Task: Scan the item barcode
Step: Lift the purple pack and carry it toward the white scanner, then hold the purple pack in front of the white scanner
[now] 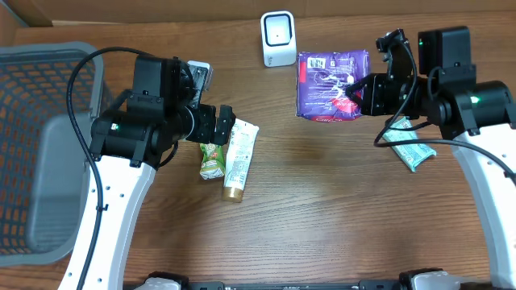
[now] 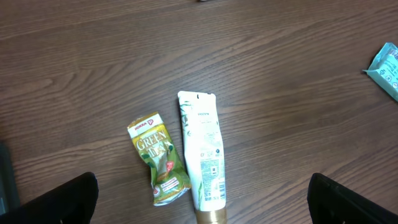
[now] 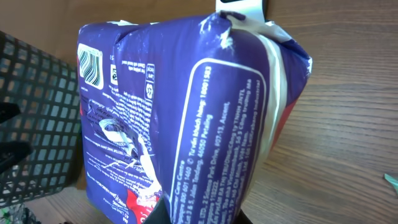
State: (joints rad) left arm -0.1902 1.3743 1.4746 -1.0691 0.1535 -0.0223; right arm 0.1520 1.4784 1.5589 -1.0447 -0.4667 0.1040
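Holding the pack (image 1: 332, 84) just right of the scanner (image 1: 277, 39), my right claw (image 1: 360, 90) is clamped on its edge. I judge the soft wrapper could sag or slip, turning the barcode away from the scanner. My left claw (image 1: 223, 121) gapes empty above the tube (image 1: 239, 157).

**A:** What can't you make out from there?

**B:** On my right wrist view, the purple pack (image 3: 186, 124) runs off the bottom edge. It hides all but a sliver of the scanner (image 3: 239, 7).

**A:** And the left?

**B:** I see only the dark tips of the left fingers (image 2: 68, 199), at the bottom corners. The tube (image 2: 202, 155) has its gold cap cut by the bottom edge. The teal packet (image 2: 387, 67) is cut by the right edge. Overhead, the basket (image 1: 56, 161) runs off the left.
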